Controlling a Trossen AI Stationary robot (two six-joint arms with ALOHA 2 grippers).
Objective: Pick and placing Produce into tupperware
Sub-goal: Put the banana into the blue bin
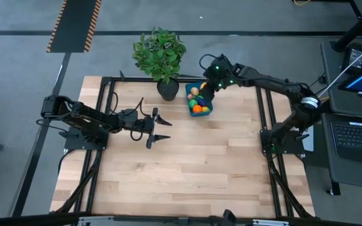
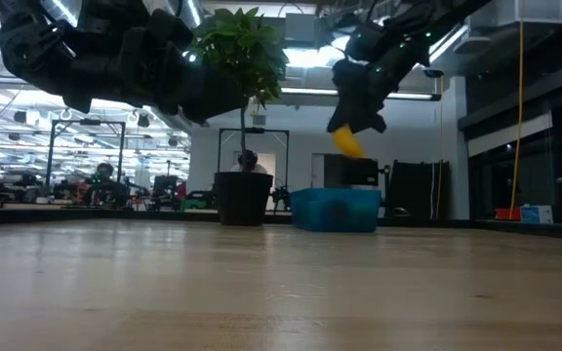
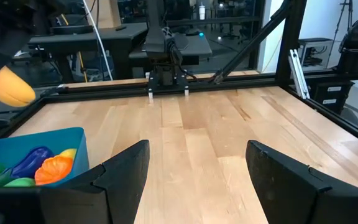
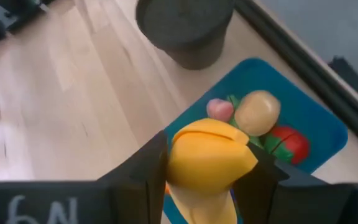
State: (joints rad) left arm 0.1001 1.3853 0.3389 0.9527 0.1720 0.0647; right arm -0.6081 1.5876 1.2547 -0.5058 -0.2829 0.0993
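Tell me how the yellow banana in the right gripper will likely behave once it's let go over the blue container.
The banana looks like rigid, glossy plastic, so probably light and slippery. Its curved shape may rock or slide off the produce heaped in the tupperware beneath the right gripper.

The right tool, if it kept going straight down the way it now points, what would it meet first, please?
Probably the blue container: the right tool, holding the yellow banana, hangs above it, pointing down at the produce inside.

L claw (image 1: 158, 128) open, idle; R claw (image 4: 207, 163) clamped, raised.
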